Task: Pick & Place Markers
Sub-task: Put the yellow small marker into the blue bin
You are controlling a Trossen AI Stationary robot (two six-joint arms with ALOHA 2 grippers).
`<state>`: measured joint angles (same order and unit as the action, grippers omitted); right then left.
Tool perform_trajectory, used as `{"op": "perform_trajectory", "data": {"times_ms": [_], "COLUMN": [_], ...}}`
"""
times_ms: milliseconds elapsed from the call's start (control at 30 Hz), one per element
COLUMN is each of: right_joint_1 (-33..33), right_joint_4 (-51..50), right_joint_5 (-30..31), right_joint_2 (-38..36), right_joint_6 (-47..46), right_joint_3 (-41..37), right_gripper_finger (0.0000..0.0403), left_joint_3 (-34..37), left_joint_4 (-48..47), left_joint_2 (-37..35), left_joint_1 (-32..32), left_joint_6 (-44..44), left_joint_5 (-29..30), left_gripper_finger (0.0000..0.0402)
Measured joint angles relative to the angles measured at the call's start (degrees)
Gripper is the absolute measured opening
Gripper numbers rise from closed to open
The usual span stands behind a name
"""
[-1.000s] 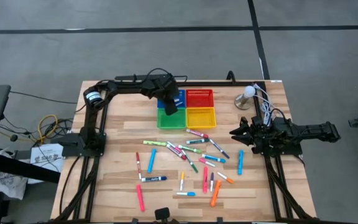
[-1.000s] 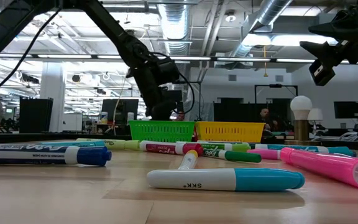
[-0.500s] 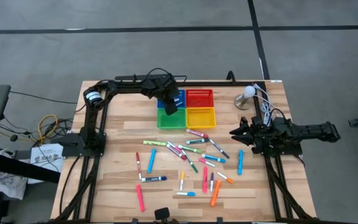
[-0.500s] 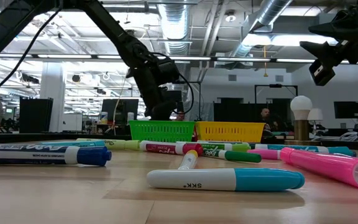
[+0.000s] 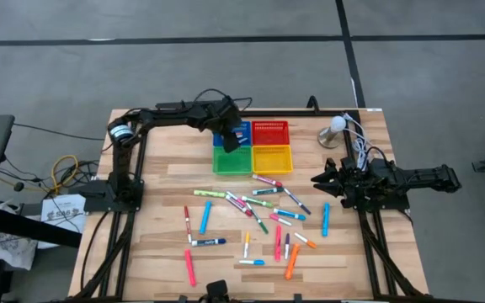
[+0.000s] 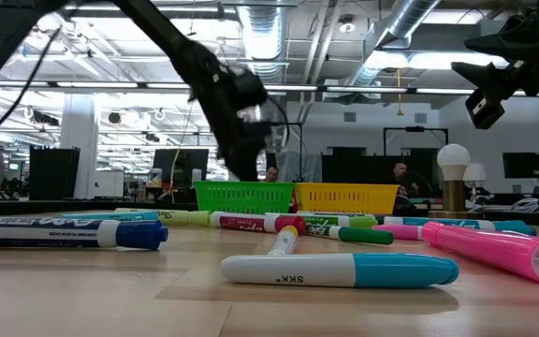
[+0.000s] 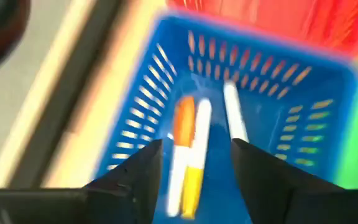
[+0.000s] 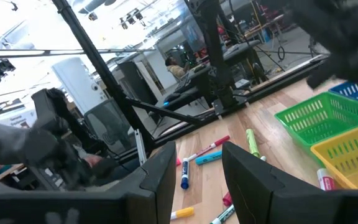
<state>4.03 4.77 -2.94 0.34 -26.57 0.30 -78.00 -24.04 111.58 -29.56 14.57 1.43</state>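
Note:
My left gripper [image 5: 230, 135] hangs over the blue basket [image 5: 244, 130] at the table's far middle, pointing steeply down. Its fingers [image 7: 138, 171] are open with nothing between them. Below them, on the floor of the blue basket [image 7: 145, 109], lie an orange-and-white marker, a yellow-and-white marker and another white-barrelled marker [image 7: 234, 115]. Many more markers [image 5: 259, 206] lie scattered flat on the wood nearer the front. My right gripper [image 5: 317, 178] waits raised at the table's right side, open and empty, also in its own wrist view [image 8: 199, 165].
The green basket [image 5: 232, 162], red basket [image 5: 270, 132] and yellow basket [image 5: 272, 158] stand packed against the blue one. A round white lamp [image 5: 335, 128] stands at the far right. A pink marker [image 6: 494, 248] and a white-and-blue marker [image 6: 340, 271] lie close to the front edge.
My left gripper has risen above the baskets and drawn a little toward the table's far edge, blurring in the low view. The markers on the table and my right arm have kept still.

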Motion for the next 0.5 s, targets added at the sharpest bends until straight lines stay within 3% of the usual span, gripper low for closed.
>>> {"op": "perform_trajectory", "data": {"times_ms": [133,367,500], "right_joint_1": [0.0,0.0,0.0], "right_joint_4": [0.0,0.0,0.0], "right_joint_5": [0.0,0.0,0.0], "right_joint_2": [0.0,0.0,0.0], "right_joint_6": [0.0,0.0,0.0], "right_joint_3": [0.0,0.0,0.0], "right_gripper_finger": [0.0120,0.0120,0.0120], "left_joint_3": [0.0,-0.1,-0.1], "left_joint_4": [-1.3,-1.1,-1.0], "left_joint_2": [-8.7,-26.4,-34.8], "left_joint_1": [0.6,4.5,7.8], "left_joint_6": [-2.4,-16.3,-17.9], "left_joint_5": [0.0,-0.6,-0.6], "left_gripper_finger": [0.0202,0.0203,0.0204]}}
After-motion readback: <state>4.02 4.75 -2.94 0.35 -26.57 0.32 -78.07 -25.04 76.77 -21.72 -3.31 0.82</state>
